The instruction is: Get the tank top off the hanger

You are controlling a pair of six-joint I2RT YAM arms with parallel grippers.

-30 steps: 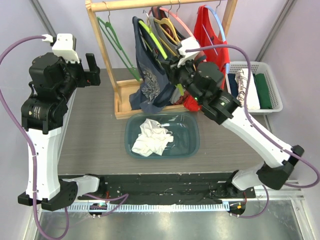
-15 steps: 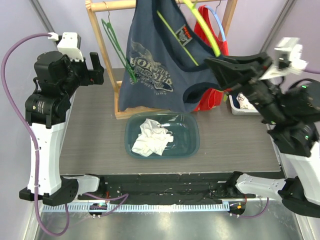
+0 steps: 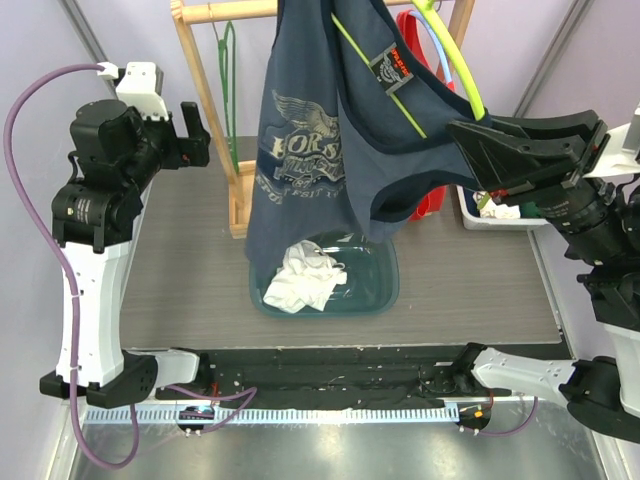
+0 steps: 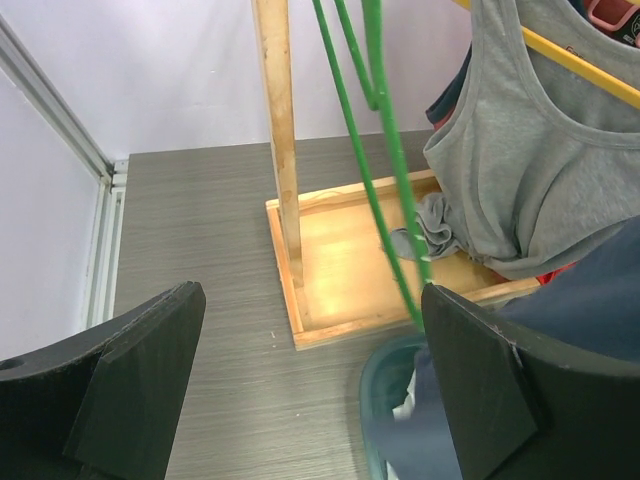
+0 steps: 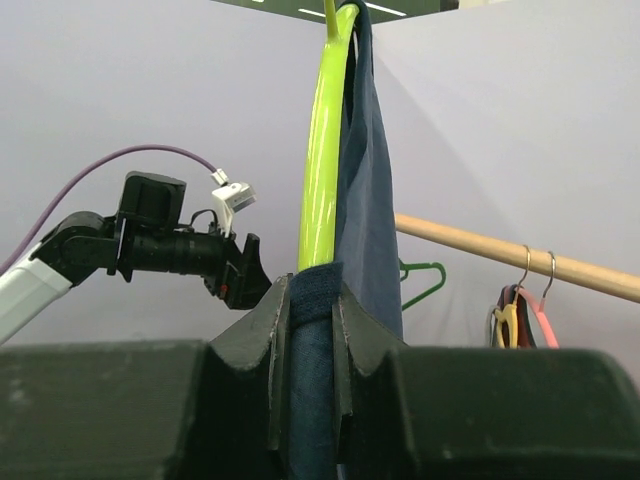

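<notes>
My right gripper (image 5: 312,290) pinches the lime-green plastic hanger (image 5: 322,150) high, so my wide-open left gripper (image 4: 310,300) can pull the dark blue tank top (image 3: 305,150).

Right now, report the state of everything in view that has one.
navy tank top, on lime hanger, hem over teal bin
lime hanger, loaded, gripped
right pincer, shut on navy tank top and lime hanger
left pincer, open, empty
teal bin, holds white garment
green hanger, bare

Navy tank top (image 3: 300,190) (pale winged print), lime hanger (image 5: 322,150), teal tub (image 3: 386,290), white cloth (image 3: 301,280), red garment (image 3: 410,35)
</notes>
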